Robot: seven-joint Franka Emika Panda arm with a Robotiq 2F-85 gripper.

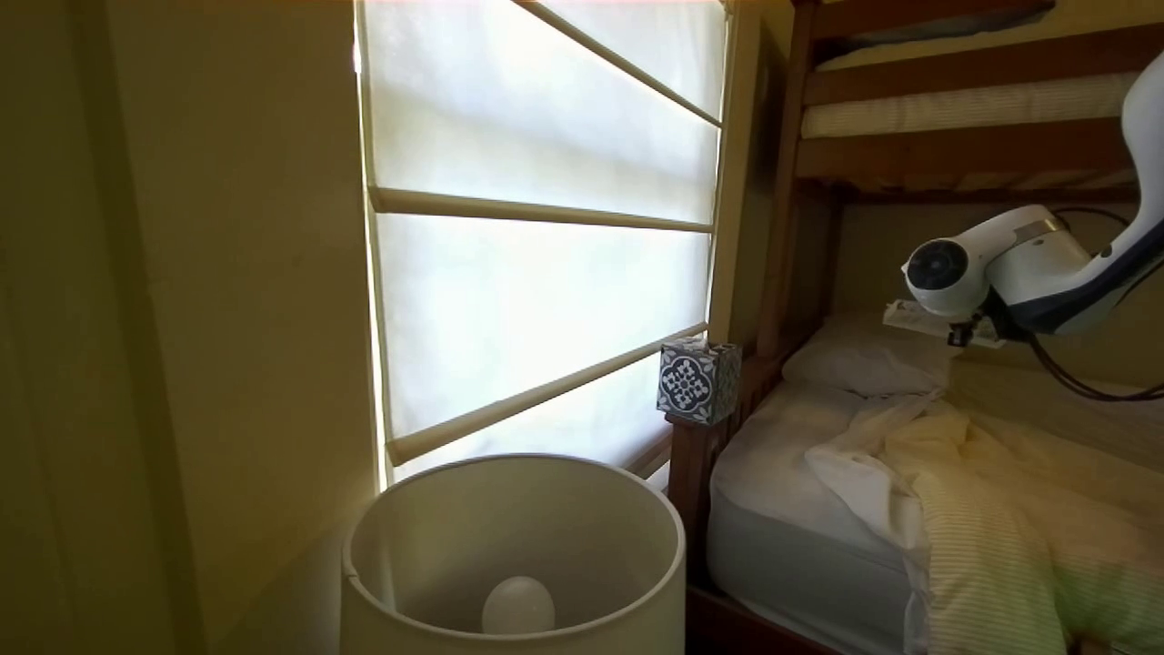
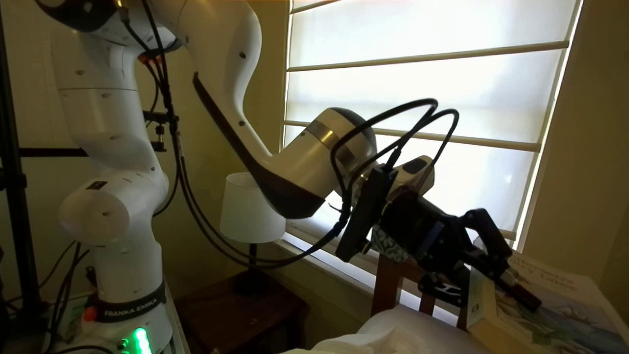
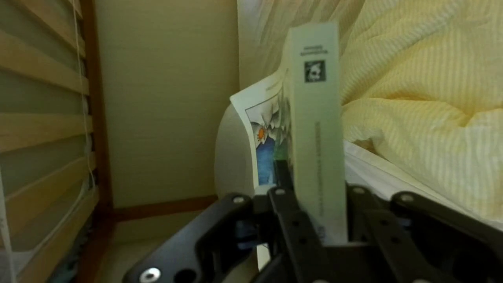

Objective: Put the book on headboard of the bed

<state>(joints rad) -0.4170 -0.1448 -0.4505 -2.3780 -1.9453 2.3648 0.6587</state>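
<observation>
The book [image 2: 570,307] is thick and pale with an illustrated cover, at the lower right of an exterior view. My gripper [image 2: 496,300] is shut on it along the spine, one finger on the cover. The wrist view shows the book's spine [image 3: 318,129] between the jaws of my gripper [image 3: 316,188]. In an exterior view, the arm partly hides the book [image 1: 909,318], held above the bed's pillow [image 1: 864,357]. The brown wooden headboard [image 1: 693,468] [image 2: 388,285] stands at the window end of the bed [image 1: 791,496]; it also shows behind the gripper.
A blue-and-white patterned box [image 1: 698,380] stands on the headboard's near post. The upper bunk's rail [image 1: 964,155] is overhead, and wooden slats [image 3: 47,133] show in the wrist view. A lamp [image 2: 251,209] stands on a bedside table [image 2: 245,309]. The shaded window [image 1: 546,300] adjoins the headboard.
</observation>
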